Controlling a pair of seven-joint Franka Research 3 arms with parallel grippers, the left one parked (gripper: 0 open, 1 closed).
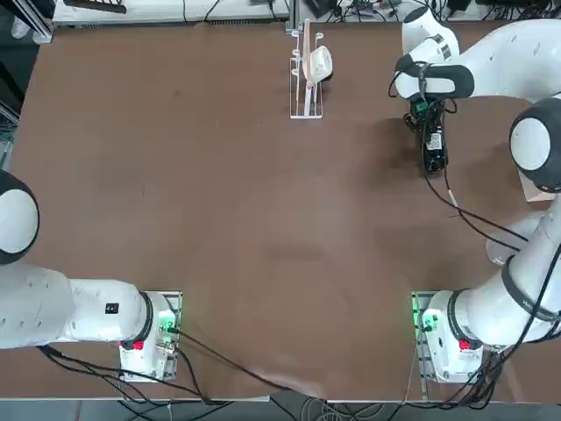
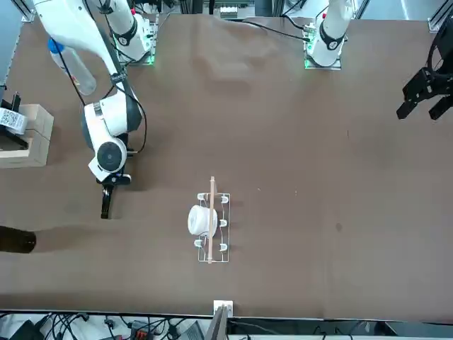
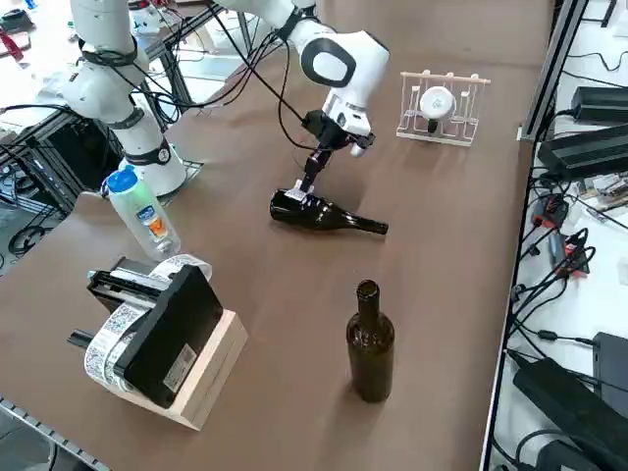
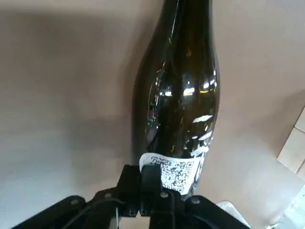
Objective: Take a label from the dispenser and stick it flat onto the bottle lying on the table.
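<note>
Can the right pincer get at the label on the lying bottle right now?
Probably yes: the right pincer, shut, sits right at the label on the bottle, with nothing between them.

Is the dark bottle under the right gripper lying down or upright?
Lying down: the bottle rests on its side, label on its body, right gripper shut above.

Glossy dark glass bottle (image 4: 178, 95) carries a matt paper label (image 4: 174, 172) on the smooth, matt brown table (image 1: 228, 219).
</note>
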